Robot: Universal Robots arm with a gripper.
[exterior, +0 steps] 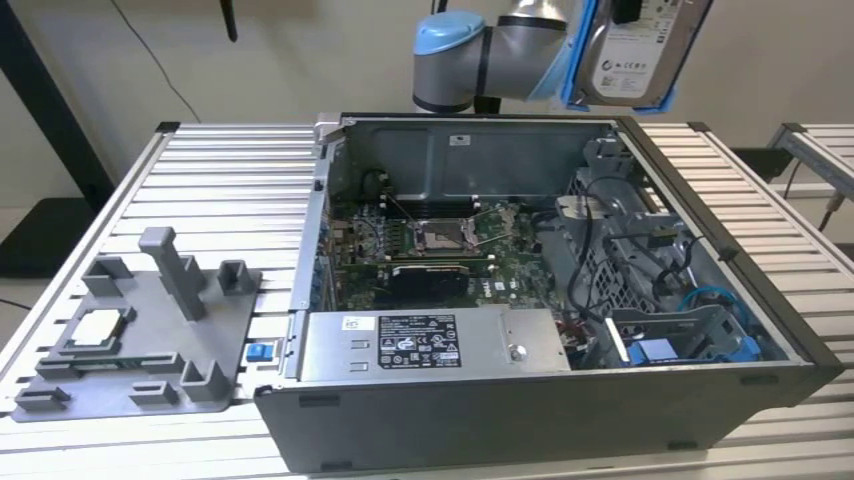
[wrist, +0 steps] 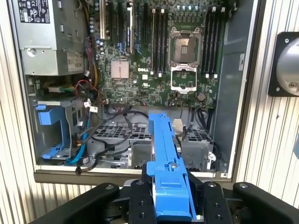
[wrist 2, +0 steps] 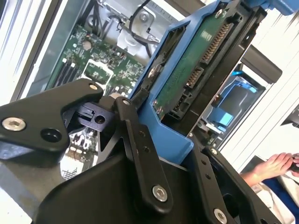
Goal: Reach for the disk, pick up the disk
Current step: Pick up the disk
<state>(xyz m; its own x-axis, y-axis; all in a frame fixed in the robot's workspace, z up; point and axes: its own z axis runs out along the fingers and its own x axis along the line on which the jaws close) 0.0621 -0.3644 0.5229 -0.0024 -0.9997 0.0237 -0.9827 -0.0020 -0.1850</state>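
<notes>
- My pincer [wrist: 170,200], made of matte black jointed links with silver screws, is clamped on the disk [exterior: 638,52], and I hold it in the air above the drive-cage end of the open computer case [exterior: 534,420].
- The disk is a flat silver-grey rectangle with a white label, framed by a glossy blue plastic bracket [wrist: 166,158]; in the second wrist view its green circuit underside [wrist 2: 196,65] shows between my fingers [wrist 2: 140,154].
- My arm [exterior: 461,60] has smooth grey tubes and a rounded light-blue joint cap, raised high above the case.
- The case is a dark grey metal box lying open on a ribbed aluminium table [exterior: 214,170], with a green motherboard [wrist: 154,60] inside.
- A grey plastic fixture [exterior: 147,330] sits near the table's edge, at the exterior view's left.
- A person's hand [wrist 2: 271,168] appears in the second wrist view.
</notes>
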